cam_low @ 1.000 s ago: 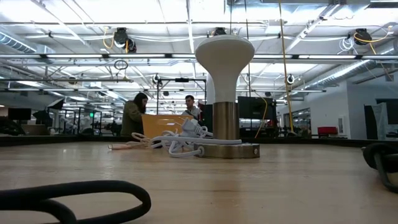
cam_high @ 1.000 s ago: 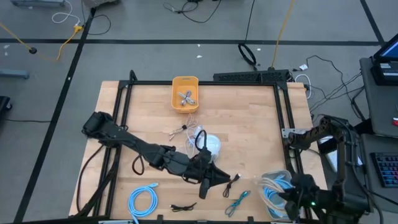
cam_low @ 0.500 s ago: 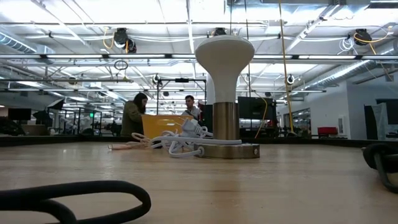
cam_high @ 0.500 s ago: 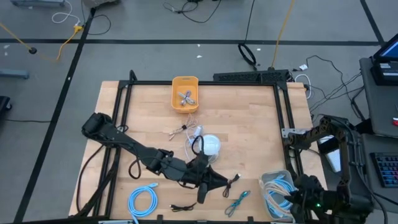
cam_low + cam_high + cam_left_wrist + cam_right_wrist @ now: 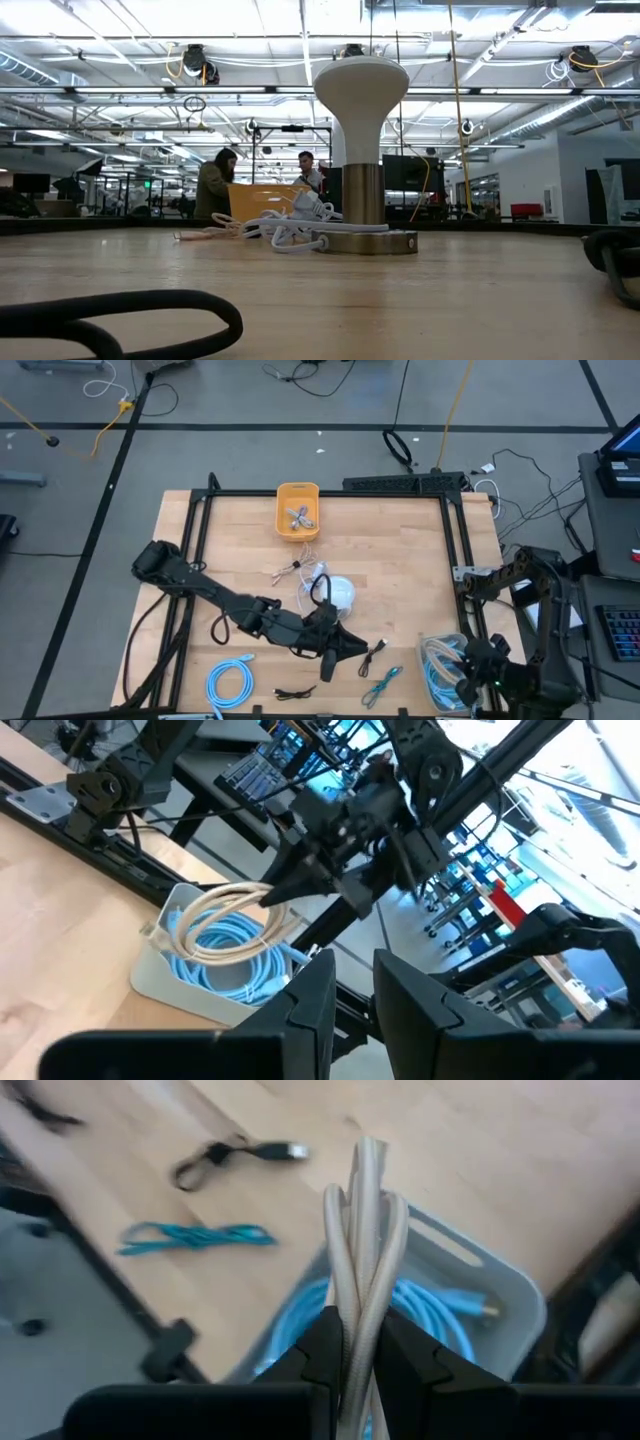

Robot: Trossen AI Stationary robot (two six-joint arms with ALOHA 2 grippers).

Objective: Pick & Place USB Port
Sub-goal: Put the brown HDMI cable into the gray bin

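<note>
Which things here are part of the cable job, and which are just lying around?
In the job:
- beige cable, gripped by the right end effector
- clear bin holding blue cable

Lying about:
- orange tray
- white lamp
- teal cable
- short black cables

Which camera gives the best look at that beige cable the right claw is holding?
The right wrist view: the beige cable stands in the middle of it, pinched in the right gripper above the grey bin. The left wrist view shows its loop from farther off. The high view shows it only small; the low view misses it.
</note>
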